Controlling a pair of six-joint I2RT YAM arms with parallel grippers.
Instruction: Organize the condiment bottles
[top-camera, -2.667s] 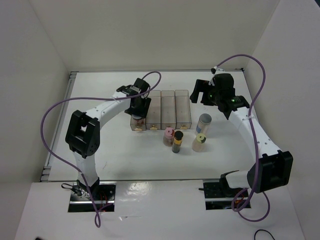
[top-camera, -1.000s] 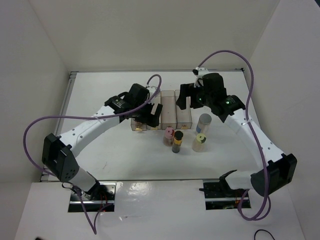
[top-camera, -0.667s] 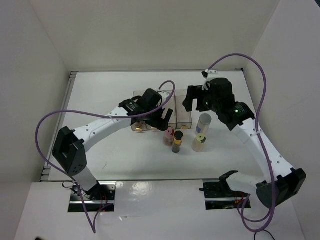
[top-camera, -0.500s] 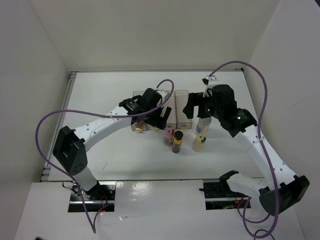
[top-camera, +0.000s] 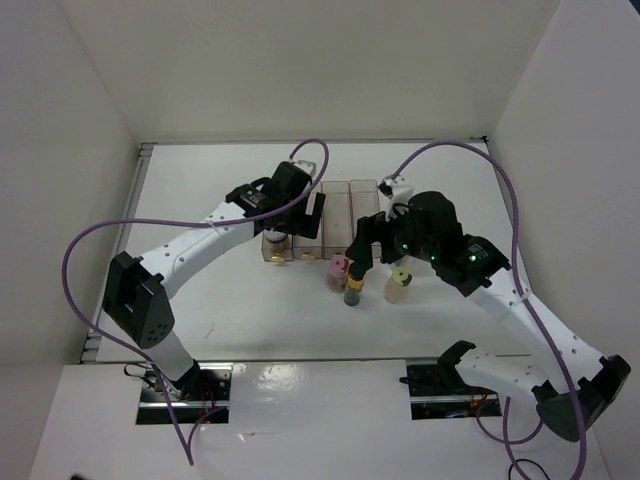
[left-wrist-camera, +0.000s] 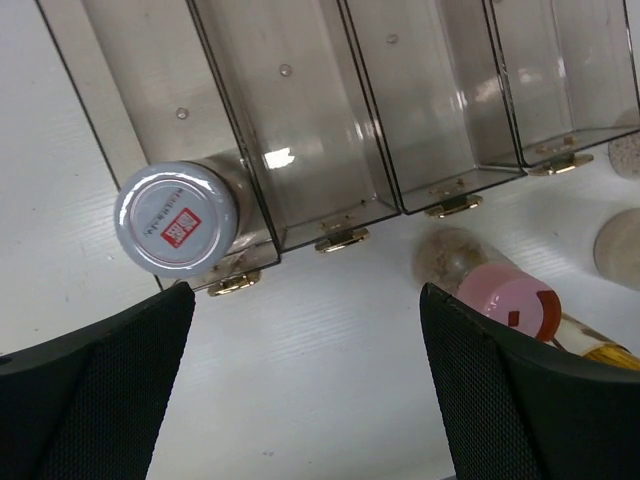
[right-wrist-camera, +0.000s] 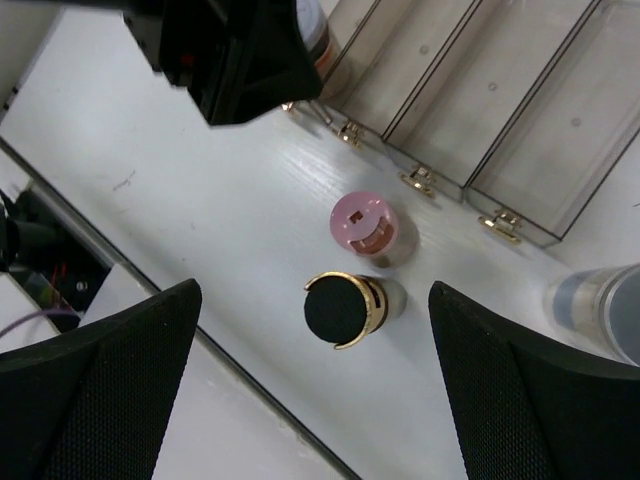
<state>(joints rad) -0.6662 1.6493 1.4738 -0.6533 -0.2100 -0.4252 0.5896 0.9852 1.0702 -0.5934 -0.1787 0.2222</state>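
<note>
Overall: white table (top-camera: 250, 300), white walls (top-camera: 300, 70) around; condiment bottles (top-camera: 338, 268) at clear tray (top-camera: 340, 215).

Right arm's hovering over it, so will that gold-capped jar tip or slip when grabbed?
Standing upright and slim, the gold-capped jar could tip if nudged sideways, perhaps onto the pink-lid jar beside. Its round body may slip, or roll once down.

From the right wrist, the taller grey-lidded jar (right-wrist-camera: 598, 305) is cut by the right edge, and the blurred, dark left fingers (right-wrist-camera: 260, 60) cover most of the jar (right-wrist-camera: 312, 28) in the end slot of the tray (right-wrist-camera: 520, 130). From the left wrist, that jar's lid print is too small to read, one finger hides most of the gold-capped jar (left-wrist-camera: 600, 352), and two pale jars (left-wrist-camera: 630, 152) run off the right edge. Overhead, the right arm (top-camera: 430, 235) hides the grey-lidded jar.
</note>
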